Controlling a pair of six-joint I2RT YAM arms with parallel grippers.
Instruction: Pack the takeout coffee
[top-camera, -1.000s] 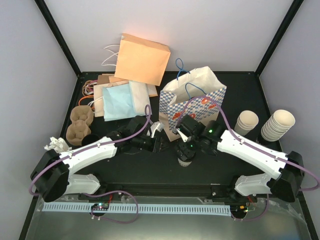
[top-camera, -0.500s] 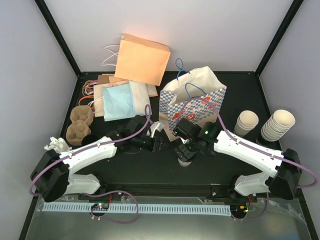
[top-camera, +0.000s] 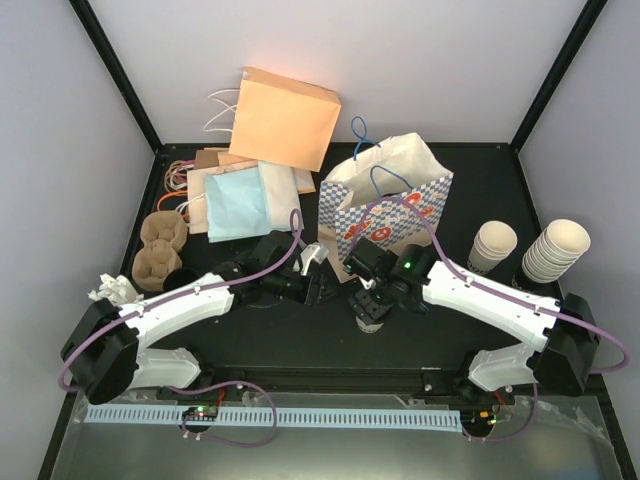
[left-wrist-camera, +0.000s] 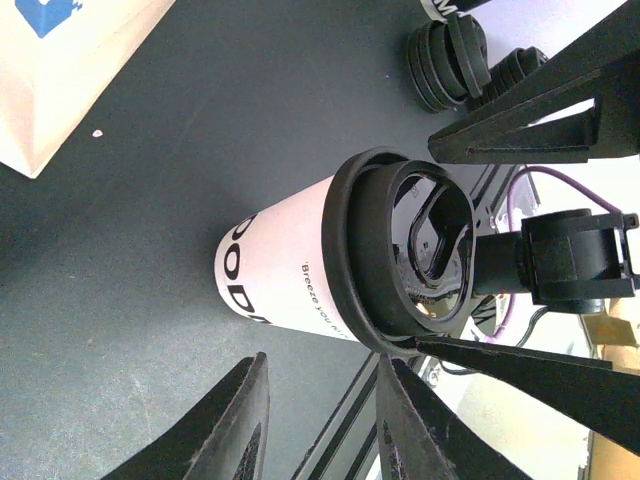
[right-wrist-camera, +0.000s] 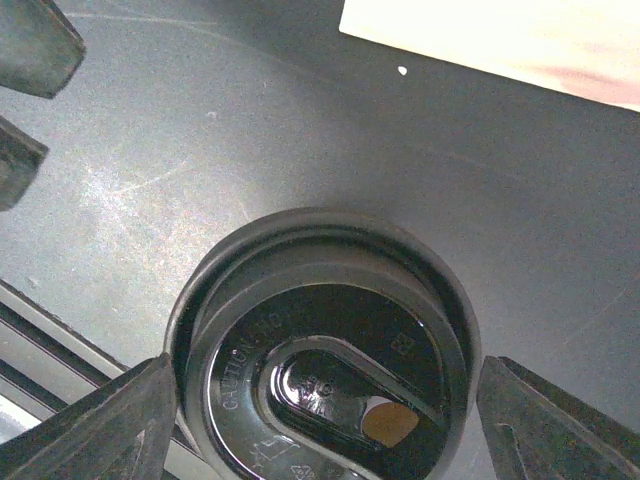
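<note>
Coffee cup (top-camera: 370, 312), white with a black lid (right-wrist-camera: 320, 340), stands upright on the worktop (top-camera: 250, 330) just in front of the blue-checked bag (top-camera: 395, 200). We see the right end effector (right-wrist-camera: 325, 385) spread above it, fingers flanking the lid; the left end effector (left-wrist-camera: 322, 362), near the cup, is parted and empty.

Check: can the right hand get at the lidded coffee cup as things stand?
Probably yes. The right hand hangs right over the cup, with open fingers on either side of its black lid and nothing between.
</note>
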